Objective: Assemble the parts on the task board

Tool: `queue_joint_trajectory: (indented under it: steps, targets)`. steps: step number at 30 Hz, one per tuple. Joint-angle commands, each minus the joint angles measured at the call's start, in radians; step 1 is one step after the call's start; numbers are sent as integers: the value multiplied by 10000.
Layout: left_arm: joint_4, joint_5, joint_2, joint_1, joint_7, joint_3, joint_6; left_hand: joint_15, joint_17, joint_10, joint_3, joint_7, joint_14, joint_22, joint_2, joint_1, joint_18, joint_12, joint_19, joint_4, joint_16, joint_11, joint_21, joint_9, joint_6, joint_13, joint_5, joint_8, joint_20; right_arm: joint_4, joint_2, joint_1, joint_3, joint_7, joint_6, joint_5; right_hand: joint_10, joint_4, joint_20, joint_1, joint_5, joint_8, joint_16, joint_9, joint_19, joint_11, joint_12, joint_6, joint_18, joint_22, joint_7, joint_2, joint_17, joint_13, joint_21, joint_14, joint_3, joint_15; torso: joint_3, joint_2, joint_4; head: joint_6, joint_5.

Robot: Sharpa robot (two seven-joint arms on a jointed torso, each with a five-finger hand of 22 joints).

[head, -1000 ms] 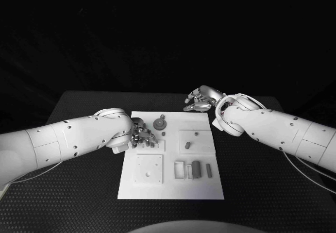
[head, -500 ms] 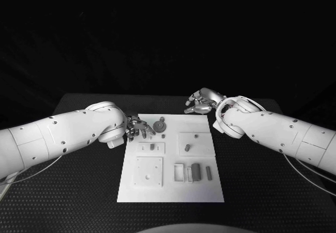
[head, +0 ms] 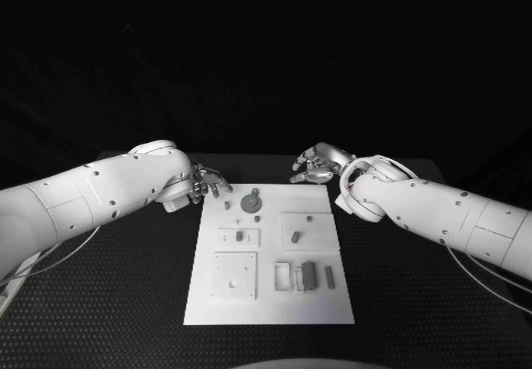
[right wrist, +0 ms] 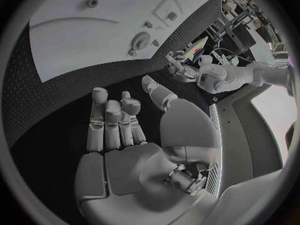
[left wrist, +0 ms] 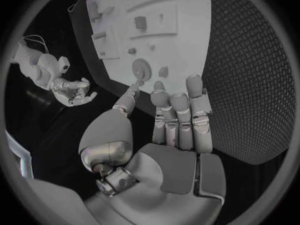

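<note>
L hand (head: 203, 184): fingers (left wrist: 180, 116) straight, side by side, thumb apart; holds nothing; hovers just off board's far-left corner. R hand (head: 318, 165): fingers (right wrist: 112, 120) loosely extended, thumb apart; holds nothing; above table beyond board's far-right corner. Board (head: 271, 304): white plate, mid table (head: 122, 307). Parts: round disc (head: 253, 202) near far end; small pegs (head: 296, 237) mid-board; bars (head: 309, 271) beside empty slots, near-right.

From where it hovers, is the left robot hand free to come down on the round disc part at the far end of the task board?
Probably yes. The left robot hand is open and holds nothing, beside the task board's far left corner. The round disc part lies uncovered near it, and the right robot hand is off the far right corner.
</note>
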Motion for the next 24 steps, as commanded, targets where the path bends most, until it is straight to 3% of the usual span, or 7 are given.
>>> queue_joint_trajectory:
  steps: [1, 5, 9, 24]
  targets:
    - [-516, -634, 312, 19, 38, 4, 511, -25, -12, -102, -8, 14, -80, 130, 106, -25, 73, 65, -36, -40, 59, 5, -46, 14, -96, 11, -25, -42, -49, 54, 7, -5, 5, 46, 54, -6, -86, 15, 35, -27, -6, -27, -46, -12, -56, -4, -21, -4, 154, 19, 65, 46, -14, -11, -60, -39, -41, -49, 2, 8, 5, 21, 32]
    - [-1243, -1082, 763, -9, 117, -7, 659, -12, -40, -171, -46, 80, -151, 132, 134, -83, 61, 63, -88, -65, 68, 67, -91, -22, -276, 17, -25, -179, -40, 78, 30, -4, 5, 45, 52, -6, -87, 14, 34, -26, -6, -27, -46, -13, -56, -4, -21, -6, 154, 19, 65, 46, -15, -12, -60, -39, -40, -49, -8, 28, -14, 30, 29]
    - [-1693, -1120, 1041, -141, 199, -12, 684, -17, -75, -255, -63, 221, -239, 132, 137, -141, 48, 72, -132, -75, 78, 200, -140, -128, -640, 29, -24, -425, -34, 109, 21, -3, 5, 39, 52, -6, -87, 14, 34, -26, -6, -29, -45, -13, -56, -4, -20, -8, 154, 20, 66, 44, -15, -13, -60, -39, -41, -48, -16, 60, -34, 49, 21]
    - [-2320, -1088, 1428, -373, 248, -17, 1281, -26, -121, -337, -175, 275, -317, 131, 142, -604, 37, 108, -174, 135, 124, 253, -213, -227, -717, 53, -24, -511, -42, 148, 7, -2, 5, 34, 26, -6, -89, 13, 34, -25, -6, -33, -44, -16, -55, -2, -18, -17, 154, 22, 68, 40, -17, -16, -62, -40, -42, -47, -10, 66, -21, -46, 10]
